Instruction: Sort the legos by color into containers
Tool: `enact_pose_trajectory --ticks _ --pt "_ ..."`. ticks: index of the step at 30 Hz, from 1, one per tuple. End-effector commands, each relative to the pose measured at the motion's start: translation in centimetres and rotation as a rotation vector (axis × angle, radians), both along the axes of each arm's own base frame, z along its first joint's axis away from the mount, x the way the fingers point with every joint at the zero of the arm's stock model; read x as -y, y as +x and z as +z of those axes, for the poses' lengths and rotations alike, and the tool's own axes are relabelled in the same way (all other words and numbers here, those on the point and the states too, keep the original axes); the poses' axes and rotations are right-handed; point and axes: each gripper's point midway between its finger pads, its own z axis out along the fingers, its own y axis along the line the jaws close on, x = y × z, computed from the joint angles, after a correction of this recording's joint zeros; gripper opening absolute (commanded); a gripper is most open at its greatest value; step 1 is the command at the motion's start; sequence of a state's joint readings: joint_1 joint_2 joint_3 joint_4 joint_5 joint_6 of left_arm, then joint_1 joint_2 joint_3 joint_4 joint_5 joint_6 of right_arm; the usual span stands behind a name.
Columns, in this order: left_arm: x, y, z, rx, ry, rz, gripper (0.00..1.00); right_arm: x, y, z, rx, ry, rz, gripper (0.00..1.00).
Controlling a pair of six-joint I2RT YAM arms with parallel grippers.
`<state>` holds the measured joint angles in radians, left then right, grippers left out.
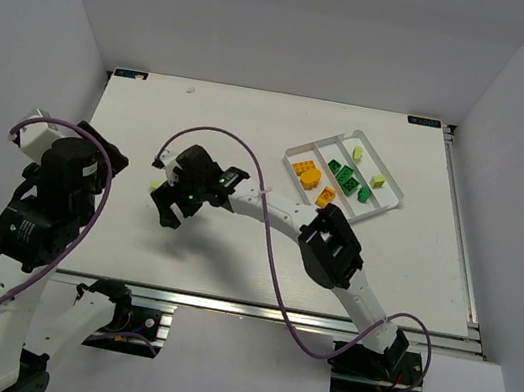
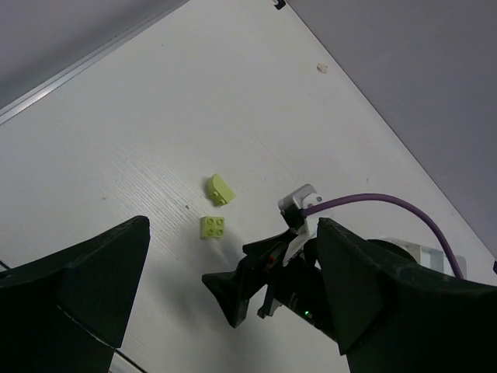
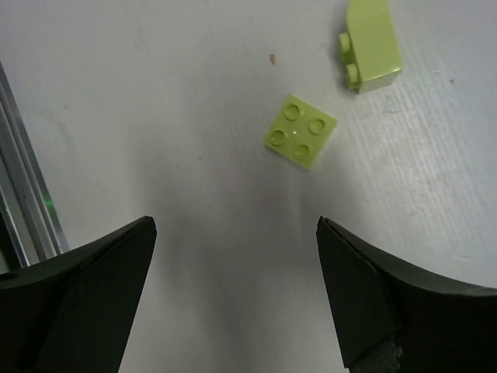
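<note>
Two pale yellow-green legos lie loose on the table: a square four-stud brick (image 3: pixel 300 130) and a sloped one (image 3: pixel 373 45) on its side just beyond it. My right gripper (image 3: pixel 233 225) hovers open just short of them, with nothing between its fingers. From the left wrist they show as the square brick (image 2: pixel 213 226) and the sloped brick (image 2: pixel 220 189), left of the right gripper (image 2: pixel 256 287). My left gripper (image 2: pixel 233 256) is open, empty and held high at the table's left side (image 1: pixel 114 158). The white tray (image 1: pixel 393 191) holds orange legos (image 1: pixel 305 173), dark green legos (image 1: pixel 346 177) and pale legos (image 1: pixel 378 181) in its three containers.
One orange lego (image 1: pixel 326 196) sits at the tray's near end. A purple cable (image 1: pixel 273 249) loops along the right arm. A small white scrap (image 1: pixel 190 90) lies near the far edge. An aluminium rail (image 3: pixel 31 194) runs along the table's near edge.
</note>
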<state>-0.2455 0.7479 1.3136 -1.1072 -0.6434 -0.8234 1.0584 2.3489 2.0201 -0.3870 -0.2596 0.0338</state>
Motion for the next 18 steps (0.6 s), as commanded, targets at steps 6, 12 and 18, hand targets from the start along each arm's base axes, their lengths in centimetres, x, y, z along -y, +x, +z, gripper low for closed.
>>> enact_pose_trajectory --ticks 6,12,18 --pt "0.3 -0.2 -1.0 -0.039 -0.002 -0.016 0.98 -2.2 2.3 -2.5 0.03 -0.016 -0.239 0.89" --pt "0.4 -0.9 -1.8 -0.052 -0.019 -0.021 0.98 -3.1 3.8 -2.9 0.105 0.017 -0.286 0.89" --pt "0.4 -1.5 -2.1 -0.053 -0.032 -0.018 0.98 -3.6 4.1 -3.5 0.147 0.031 -0.322 0.87"
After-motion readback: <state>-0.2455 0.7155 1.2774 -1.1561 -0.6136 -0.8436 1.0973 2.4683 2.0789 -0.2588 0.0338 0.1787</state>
